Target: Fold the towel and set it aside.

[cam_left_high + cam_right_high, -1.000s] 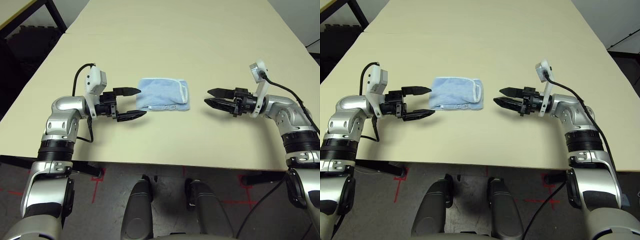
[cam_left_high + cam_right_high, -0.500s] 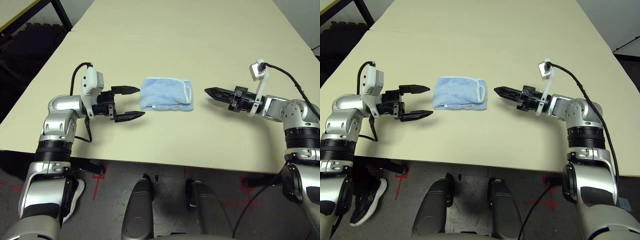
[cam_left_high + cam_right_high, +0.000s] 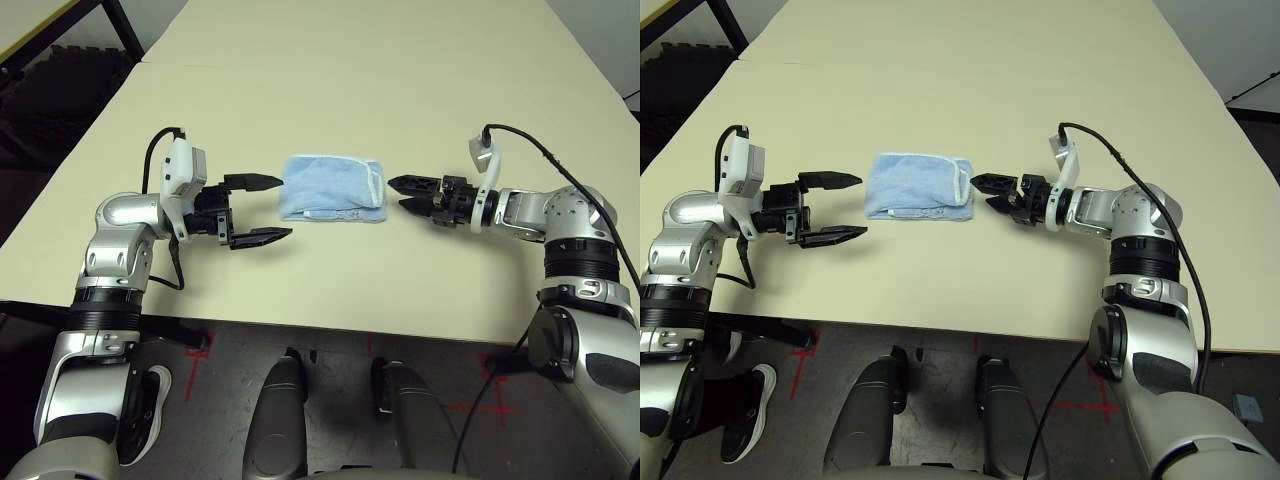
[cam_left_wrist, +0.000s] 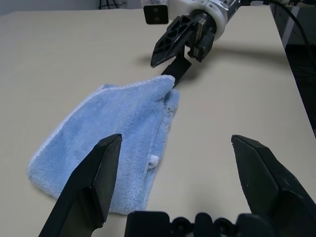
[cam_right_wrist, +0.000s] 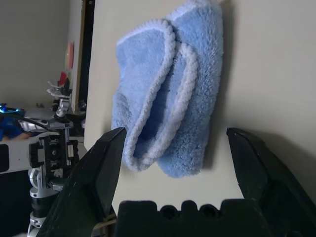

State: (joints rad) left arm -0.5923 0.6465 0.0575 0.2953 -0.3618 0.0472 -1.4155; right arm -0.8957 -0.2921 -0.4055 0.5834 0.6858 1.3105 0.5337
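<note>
Your towel (image 3: 330, 188) lies already folded over on the table (image 3: 400, 80), directly between your two grippers. Your right gripper (image 3: 405, 195), jaws spread and empty, sits just beside its white-edged end, tips almost at the hem. Your left gripper (image 3: 262, 209), also wide open and empty, waits just short of the other end. You look to be at the pickup for another fold or for setting it aside; next, slide one finger under the layered edge and close.

One towel, two grippers, one table
A single folded light blue towel (image 3: 330, 188); left gripper (image 3: 262, 209); right gripper (image 3: 400, 194); one beige table (image 3: 400, 80).
</note>
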